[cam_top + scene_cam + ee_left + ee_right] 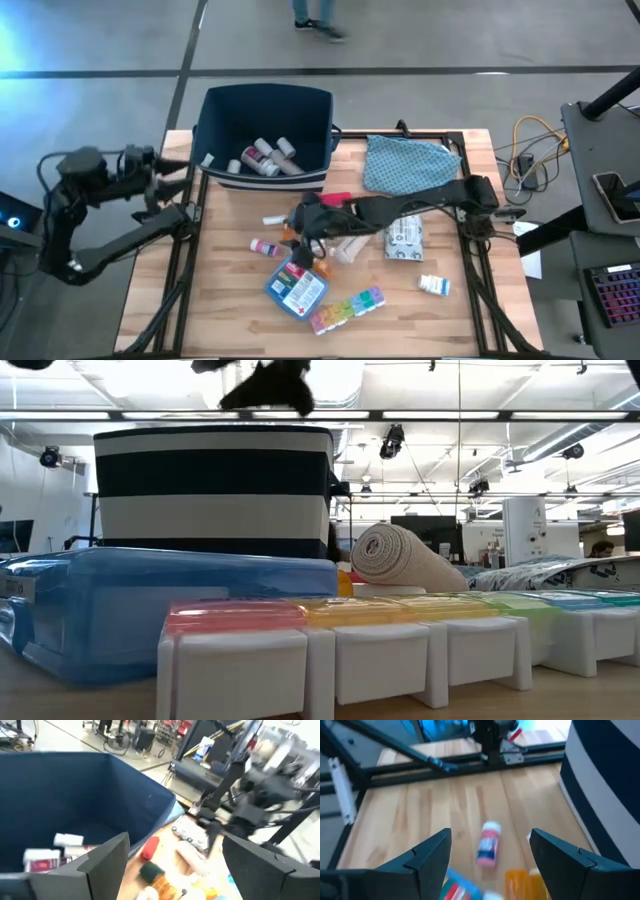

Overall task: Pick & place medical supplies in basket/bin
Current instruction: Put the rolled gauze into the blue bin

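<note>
— Where was the bin when you looked?

— At the far edge of the worktop, toward its left side. A few white bottles lay on its floor already. The rest of the supplies were still out on the wood: a blue first-aid pouch, the rainbow pill organizer near the front edge, a small pink-and-white bottle, a white wipes packet and a little white box off to the right. A teal patterned pouch sat beside the bin.

— And the arms?

— The left end effector hung just outside the bin's left wall, fingers spread apart, nothing between them. The right arm reached across the middle of the worktop; its end effector was over the pile near the pink-and-white bottle, fingers also parted and gripping nothing.

— The bandage roll?

— Lying on the worktop behind the organizer, in front of the bin.
</note>
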Tool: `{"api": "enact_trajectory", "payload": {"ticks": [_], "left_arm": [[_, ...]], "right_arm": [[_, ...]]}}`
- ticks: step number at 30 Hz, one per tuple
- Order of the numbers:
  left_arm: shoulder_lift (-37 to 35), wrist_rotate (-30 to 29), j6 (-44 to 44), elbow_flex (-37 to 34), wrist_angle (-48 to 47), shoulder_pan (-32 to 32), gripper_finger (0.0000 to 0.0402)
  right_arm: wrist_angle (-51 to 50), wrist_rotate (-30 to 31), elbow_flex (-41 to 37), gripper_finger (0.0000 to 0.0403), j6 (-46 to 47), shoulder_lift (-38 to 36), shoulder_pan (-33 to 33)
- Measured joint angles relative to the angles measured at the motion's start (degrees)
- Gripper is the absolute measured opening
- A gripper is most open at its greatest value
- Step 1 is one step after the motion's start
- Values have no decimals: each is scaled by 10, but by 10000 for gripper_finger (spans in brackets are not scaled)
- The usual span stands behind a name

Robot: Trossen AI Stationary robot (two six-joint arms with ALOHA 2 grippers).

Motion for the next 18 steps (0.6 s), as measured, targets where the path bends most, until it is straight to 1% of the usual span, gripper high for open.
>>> {"api": "enact_trajectory", "payload": {"ticks": [2,6,9,11,15,18], "left_arm": [[-38,-1,-20,-22,2,0,295],[-96,2,-42,-61,3,0,294],[-126,31,-43,-89,-4,1,294],[-139,51,-43,-106,-18,0,294],[-158,56,-30,-132,-55,1,294],[-160,57,-9,-144,-86,0,294]], "right_arm": [[31,-18,-15,259,-2,12,-15],[68,-80,-8,260,3,61,-42],[59,-88,36,261,-18,118,-53],[47,-87,85,263,-43,161,-60],[-77,-38,212,267,-68,239,-80],[-197,-26,307,269,-60,289,-97]]}}
